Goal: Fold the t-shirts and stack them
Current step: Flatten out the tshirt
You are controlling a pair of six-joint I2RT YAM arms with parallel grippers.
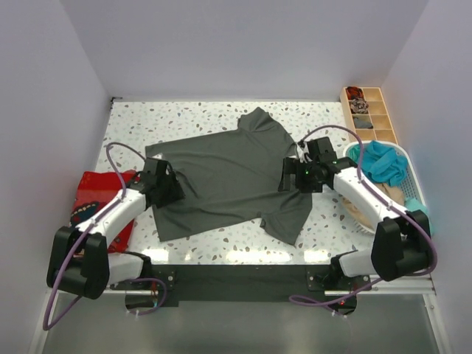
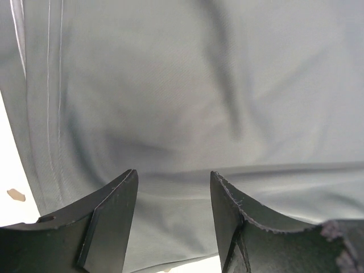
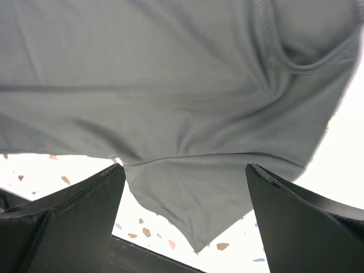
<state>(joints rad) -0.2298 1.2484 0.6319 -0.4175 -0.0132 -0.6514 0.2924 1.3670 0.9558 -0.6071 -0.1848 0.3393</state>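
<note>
Top external, from the near edge outward: shows both arms reaching in over the tabletop [image 1: 214,247] toward one dark grey-green t-shirt [image 1: 221,177] spread flat in the middle. Puts the left claw [image 1: 164,186] over the hem end and the right claw [image 1: 296,175] over the neck end, so reads the shirt's long axis as running left to right, across the arms and not away from them. Places one sleeve toward the near edge by the right claw, the other toward the far wall.

Left wrist: catches the left claw [image 2: 173,179] released, fingers a little apart, hem-side cloth directly below. Right wrist: catches the right claw [image 3: 185,170] released too, spread wide above the near sleeve and a curved seam. Grasps nothing on either side.

Judging from that: calls for a pinch at each end, each arm nearest its own end, then a fold worked off that left-right line.

Out to the sides: a red t-shirt [image 1: 96,195] beside the left arm, a teal t-shirt [image 1: 380,162] in the white basket [image 1: 402,151] beside the right. Farther back: a wooden divided tray [image 1: 369,110].
</note>
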